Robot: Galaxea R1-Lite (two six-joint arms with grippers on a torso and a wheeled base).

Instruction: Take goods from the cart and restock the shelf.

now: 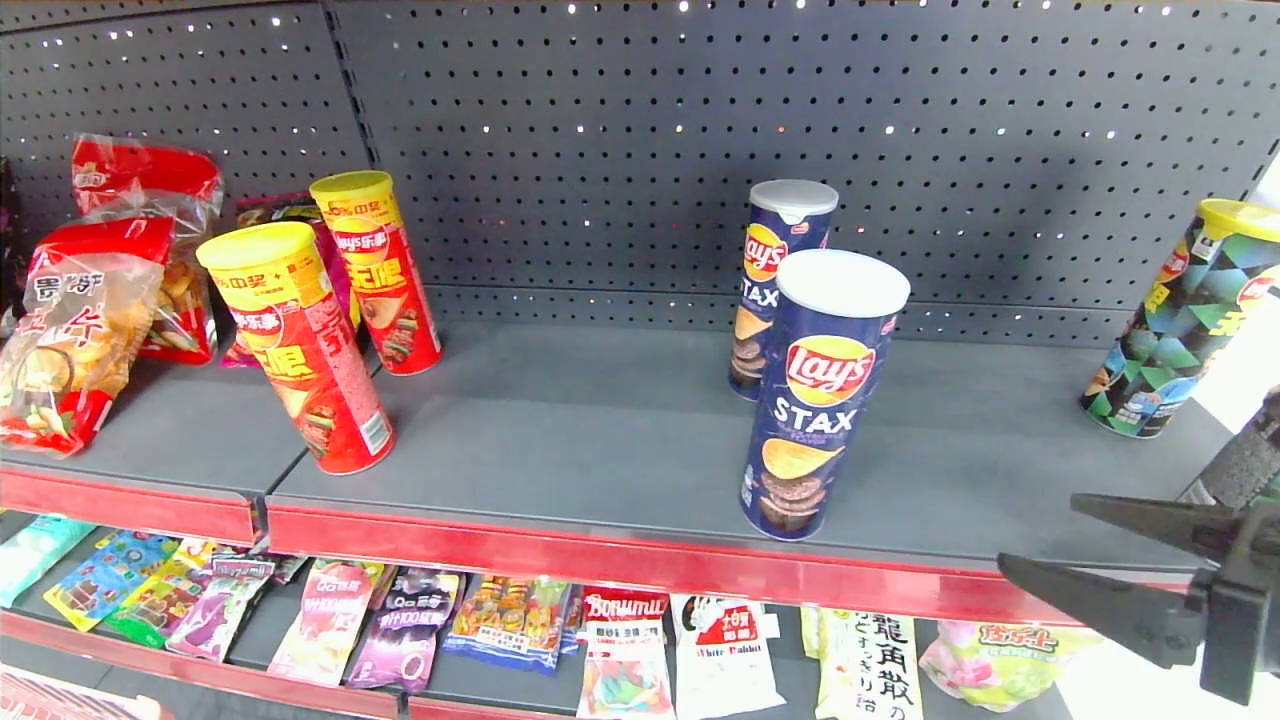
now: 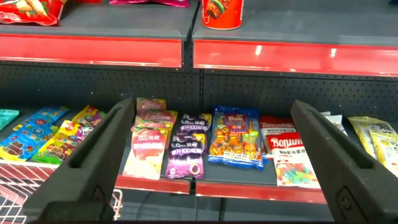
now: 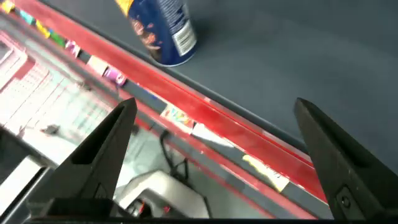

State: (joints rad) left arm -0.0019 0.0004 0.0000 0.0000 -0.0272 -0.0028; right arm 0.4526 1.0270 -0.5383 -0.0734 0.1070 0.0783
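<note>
Two blue chip cans stand on the grey upper shelf point(image 1: 600, 430): the front blue can point(image 1: 815, 400) near the red front edge, and the rear blue can point(image 1: 775, 280) behind it. The front can's base point(image 3: 165, 31) shows in the right wrist view. My right gripper point(image 1: 1040, 532) hangs open and empty in front of the shelf edge, right of and below the front can; its fingers point(image 3: 99, 162) spread wide over the red edge strip point(image 3: 211, 118). My left gripper point(image 2: 212, 106) is open and empty, facing the lower shelf's candy bags point(image 2: 186, 146).
Two red cans with yellow lids point(image 1: 300, 350) stand at the upper shelf's left, next to snack bags point(image 1: 80, 330). A patterned can point(image 1: 1180, 320) stands at far right. Flat candy bags point(image 1: 510, 620) line the lower shelf. A wire cart corner point(image 2: 18, 180) sits low.
</note>
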